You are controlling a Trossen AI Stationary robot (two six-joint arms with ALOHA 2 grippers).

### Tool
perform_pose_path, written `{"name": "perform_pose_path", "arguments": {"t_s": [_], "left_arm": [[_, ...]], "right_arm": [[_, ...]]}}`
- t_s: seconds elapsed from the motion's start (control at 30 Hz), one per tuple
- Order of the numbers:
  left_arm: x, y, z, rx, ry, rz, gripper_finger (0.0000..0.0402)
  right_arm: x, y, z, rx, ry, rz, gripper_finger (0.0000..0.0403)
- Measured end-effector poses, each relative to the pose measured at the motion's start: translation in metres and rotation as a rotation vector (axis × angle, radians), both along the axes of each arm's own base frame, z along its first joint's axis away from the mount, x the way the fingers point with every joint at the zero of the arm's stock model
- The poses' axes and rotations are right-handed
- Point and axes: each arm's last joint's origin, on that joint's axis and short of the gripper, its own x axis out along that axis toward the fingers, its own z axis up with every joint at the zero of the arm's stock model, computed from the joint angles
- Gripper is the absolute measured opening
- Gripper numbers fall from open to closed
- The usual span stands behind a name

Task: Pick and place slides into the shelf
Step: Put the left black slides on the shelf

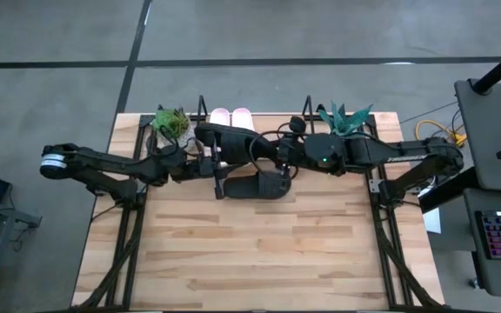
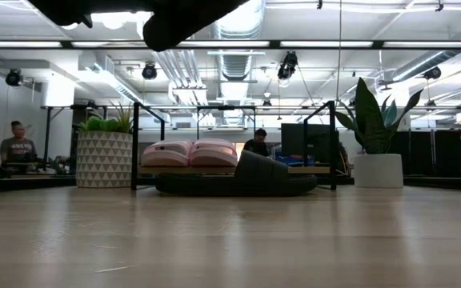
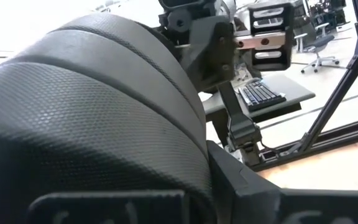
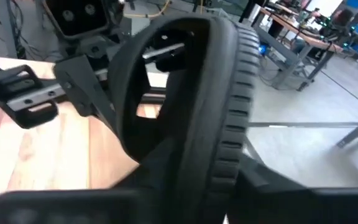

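Note:
One black slide [image 1: 233,143] is up in the air between both grippers, in front of the shelf [image 1: 200,111]. It fills the left wrist view [image 3: 92,112] and the right wrist view [image 4: 191,106]. My left gripper [image 1: 217,170] reaches it from the table's left, and my right gripper [image 1: 278,162] from the right. A second black slide [image 1: 259,186] lies sole down on the table [image 2: 238,182]. Two pale pink slides [image 1: 231,116] sit side by side on the shelf's base [image 2: 190,154]. My left gripper is shut on the black slide near its left end, coming level from the table's left. The ribbed strap [image 3: 123,124] rises right above its fingers [image 3: 247,190]. The slide itself hides the place of contact. The slide is lifted clear. My right gripper holds the black slide at its right end, coming level from the table's right. The ridged sole edge [image 4: 229,143] runs down between its fingers, and the strap [image 4: 166,43] arches beyond them. The slide stands on edge in the hold, clear of the table.
A bushy potted plant [image 1: 171,122] stands at the shelf's left end and a spiky one [image 1: 344,118] at its right end. The shelf's black wire end frames [image 2: 135,144] rise beside the pink slides. Bare wooden tabletop [image 1: 250,252] spreads toward the near edge.

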Motion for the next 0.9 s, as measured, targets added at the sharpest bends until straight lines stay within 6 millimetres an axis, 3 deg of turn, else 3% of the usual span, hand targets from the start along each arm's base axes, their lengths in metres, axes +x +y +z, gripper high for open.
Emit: {"name": "perform_pose_path", "arguments": {"t_s": [0.07,0.1,0.3,0.4,0.7,0.9], "left_arm": [[0.000,0.000,0.000,0.007,0.003,0.002,0.0000],[0.000,0.000,0.000,0.008,0.003,-0.004,0.0000],[0.000,0.000,-0.001,0.007,0.004,-0.018,0.0001],[0.001,-0.001,-0.002,0.039,0.016,-0.025,0.0020],[-0.002,-0.003,0.002,0.120,0.003,-0.083,0.0171],[-0.016,-0.004,0.017,0.129,-0.059,-0.082,0.0261]], "right_arm": [[-0.001,0.000,0.000,-0.003,0.007,0.000,0.0042],[-0.001,0.000,0.000,-0.013,0.016,0.004,0.0036],[-0.002,-0.004,0.000,-0.016,0.028,0.000,0.0036],[-0.006,-0.007,0.001,-0.017,0.033,-0.006,0.0036],[-0.023,-0.012,0.012,-0.004,0.018,-0.024,0.0036],[-0.052,-0.014,0.015,0.064,0.084,-0.076,0.0035]]}}
